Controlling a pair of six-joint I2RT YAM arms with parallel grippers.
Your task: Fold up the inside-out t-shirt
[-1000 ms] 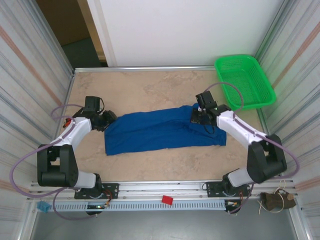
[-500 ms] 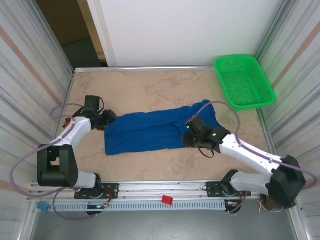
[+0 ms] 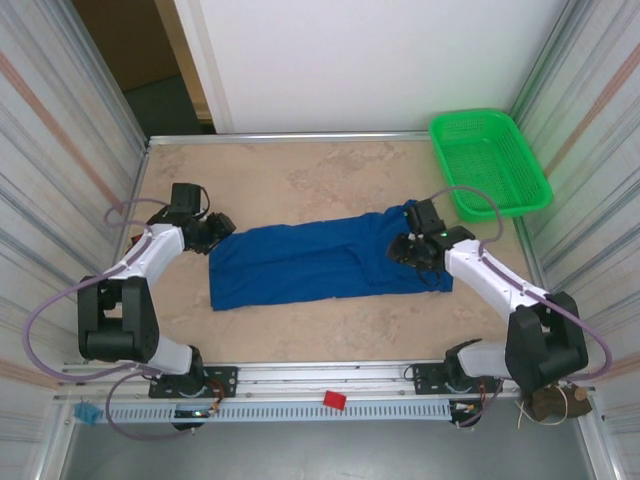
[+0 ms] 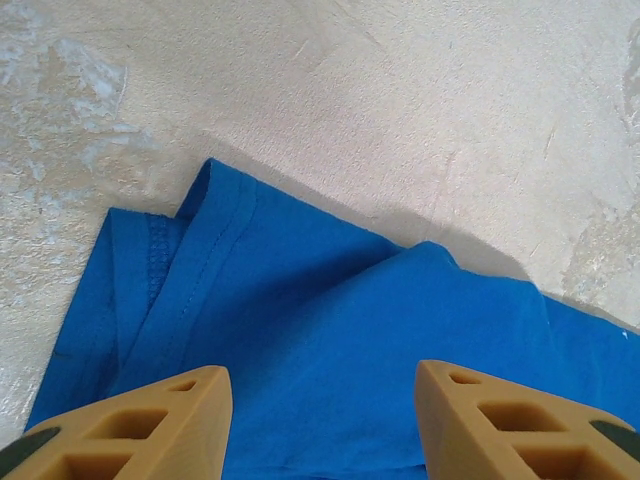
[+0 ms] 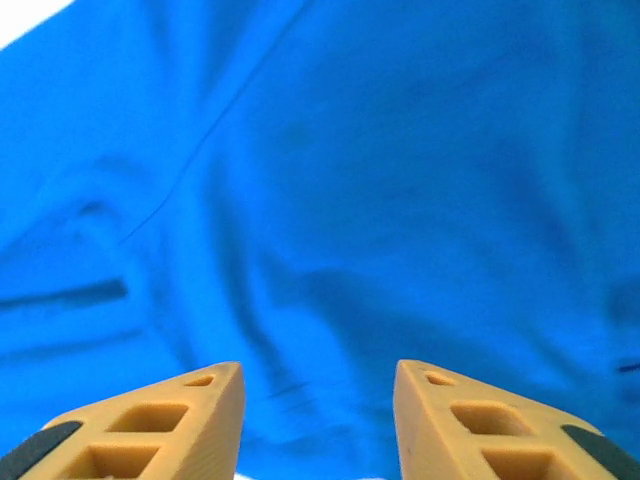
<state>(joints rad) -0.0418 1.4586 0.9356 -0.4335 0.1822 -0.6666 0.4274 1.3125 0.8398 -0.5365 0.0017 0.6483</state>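
A blue t-shirt point(image 4: 330, 330) lies on the mottled beige bench point(image 4: 420, 110), with a stitched hem point(image 4: 190, 270) running along its left corner. The jaws stand apart over the cloth, gripping nothing.

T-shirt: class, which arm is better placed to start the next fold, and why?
Probably left. The left gripper is open at one end of the t-shirt, a hemmed corner just ahead of its fingers; the right gripper, also open, looks onto rumpled mid-cloth.
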